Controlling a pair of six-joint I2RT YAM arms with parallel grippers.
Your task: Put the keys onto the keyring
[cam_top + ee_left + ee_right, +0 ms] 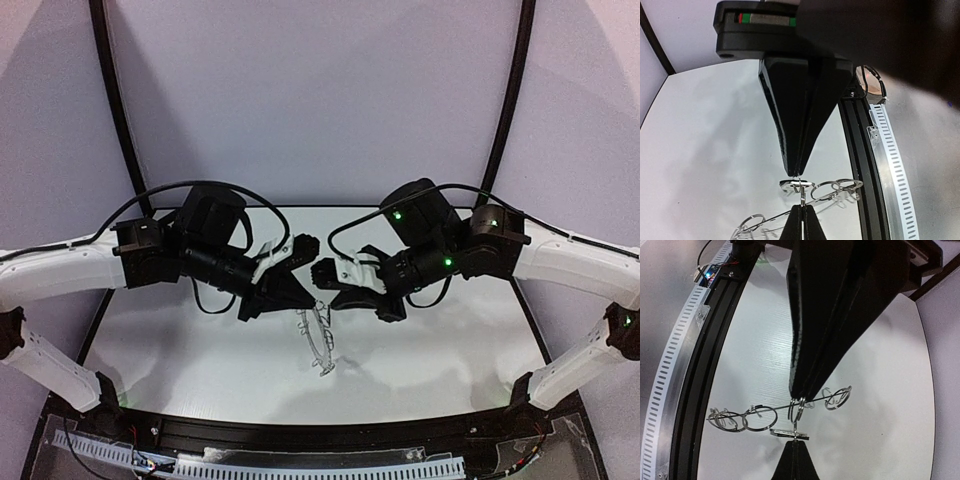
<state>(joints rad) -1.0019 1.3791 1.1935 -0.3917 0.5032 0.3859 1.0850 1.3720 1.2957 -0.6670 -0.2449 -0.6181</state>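
Both grippers meet tip to tip above the middle of the table. The keyring hangs below them, edge-on, a thin line fringed with wire loops. My left gripper is shut on one of those wire loops. The key is a small flat piece seen edge-on just beyond that loop, touching it. My right gripper is shut on the key. In the top view the left gripper and right gripper nearly touch.
The white table lies under the hanging ring. A black rail with a slotted white cable duct runs along the near edge. Two curved black poles rise at the back corners.
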